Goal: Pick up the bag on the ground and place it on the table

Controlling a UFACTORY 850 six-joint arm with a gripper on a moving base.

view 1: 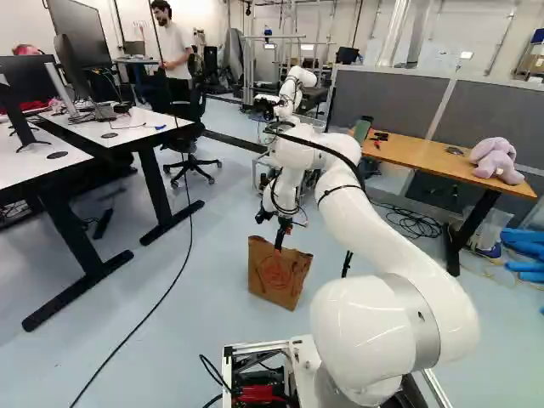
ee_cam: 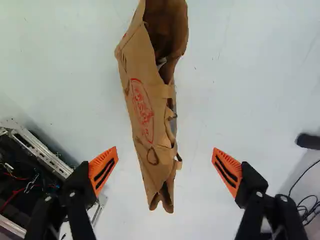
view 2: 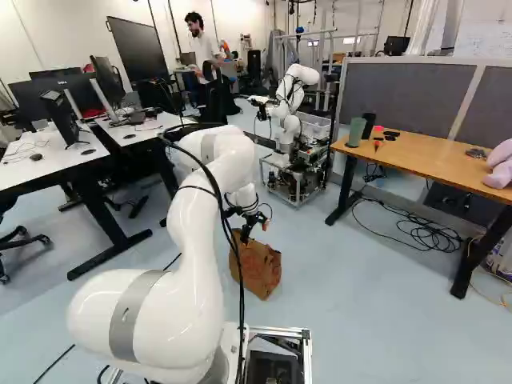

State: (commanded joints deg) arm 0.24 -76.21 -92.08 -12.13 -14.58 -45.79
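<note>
My gripper, fingers spread wide, over the paper bag, whose long axis crosses my closing line.

A thick, glossy white robot arm rises left of the middle. Its black pincer, two orange-tipped fingers apart, is at the top of an upright brown paper bag on the pale blue-grey floor.

At the right, a long tan wooden worktop with black legs carries a green tumbler, a black cup, small dark objects and a pale purple plush toy, cut off by the view's edge. Loose black cables lie on the floor below. Grey partition panels stand behind.

At the left, white worktops hold black monitors. Farther back, another robot, also white, stands on a metal-framed base.
</note>
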